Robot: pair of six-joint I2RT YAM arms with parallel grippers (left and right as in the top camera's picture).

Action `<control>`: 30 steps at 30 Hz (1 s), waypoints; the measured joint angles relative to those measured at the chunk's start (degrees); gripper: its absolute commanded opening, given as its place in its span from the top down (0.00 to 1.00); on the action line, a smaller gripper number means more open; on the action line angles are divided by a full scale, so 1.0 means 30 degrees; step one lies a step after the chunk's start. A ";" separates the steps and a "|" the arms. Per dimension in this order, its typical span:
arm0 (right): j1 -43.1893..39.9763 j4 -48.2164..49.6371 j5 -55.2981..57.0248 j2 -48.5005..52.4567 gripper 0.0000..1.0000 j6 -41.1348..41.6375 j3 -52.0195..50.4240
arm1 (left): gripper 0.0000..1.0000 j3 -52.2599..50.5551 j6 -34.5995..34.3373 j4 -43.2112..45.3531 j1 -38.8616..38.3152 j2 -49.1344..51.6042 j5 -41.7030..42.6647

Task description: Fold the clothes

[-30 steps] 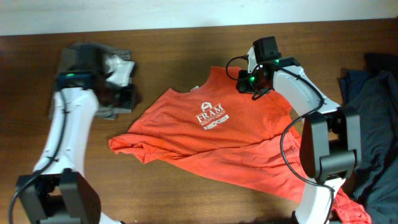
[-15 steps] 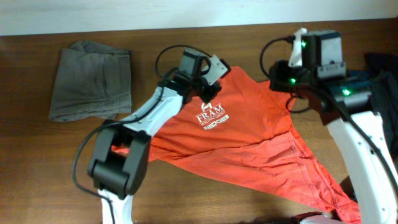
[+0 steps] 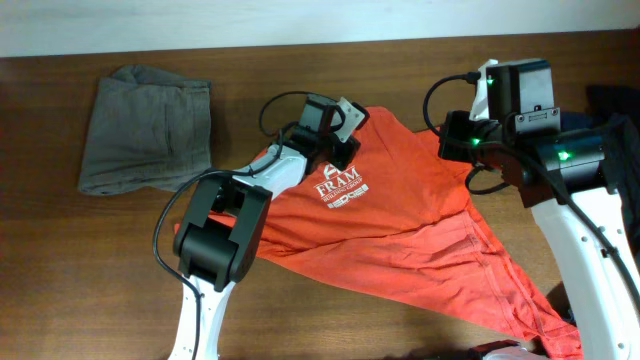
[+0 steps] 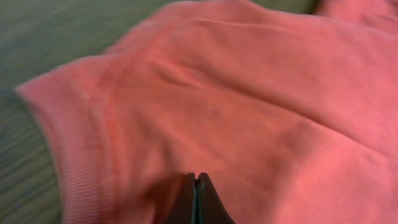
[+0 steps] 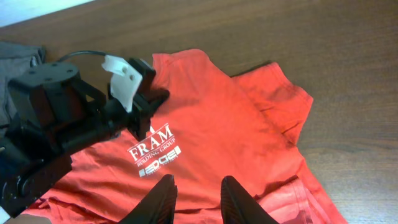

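The orange-red T-shirt [image 3: 400, 230] lies spread on the wooden table, its white lettering [image 3: 342, 190] facing up. My left gripper [image 3: 338, 140] is low over the shirt near the collar, fingers pressed together. In the left wrist view the left gripper [image 4: 196, 178] is shut just above orange fabric [image 4: 280, 93], and I see no cloth pinched. My right gripper [image 3: 456, 140] hangs above the shirt's right shoulder. The right wrist view shows the right gripper [image 5: 199, 186] open over the shirt [image 5: 205, 106], nothing between its fingers, with the left gripper [image 5: 155, 99] ahead of it.
A folded grey-brown garment [image 3: 145, 130] lies at the back left of the table. Dark blue-grey garments [image 3: 612, 130] are heaped at the right edge. Bare wood [image 3: 330, 325] shows in front of the shirt. The shirt's hem trails to the front right corner [image 3: 540, 320].
The left arm has swung from the grey garment to the shirt's collar and shut. The right arm has lifted off the shirt's shoulder, its fingers narrowing slightly. The shirt lies almost where it was.
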 measured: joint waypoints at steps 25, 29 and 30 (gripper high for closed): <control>0.0000 0.6666 -0.0568 0.7934 0.45 -0.1625 -0.1880 | 0.71 0.9726 -0.1020 -1.1737 0.6761 0.1902 -0.3803; 0.0007 1.0448 -0.2302 0.9646 0.44 -0.1931 -0.1887 | 0.70 1.3420 -0.1020 -1.6436 0.6601 0.1872 -0.3818; 0.0029 1.1373 -0.2841 1.0185 0.44 -0.2004 -0.1887 | 0.70 1.4192 -0.1020 -1.7456 0.6601 0.1829 -0.3810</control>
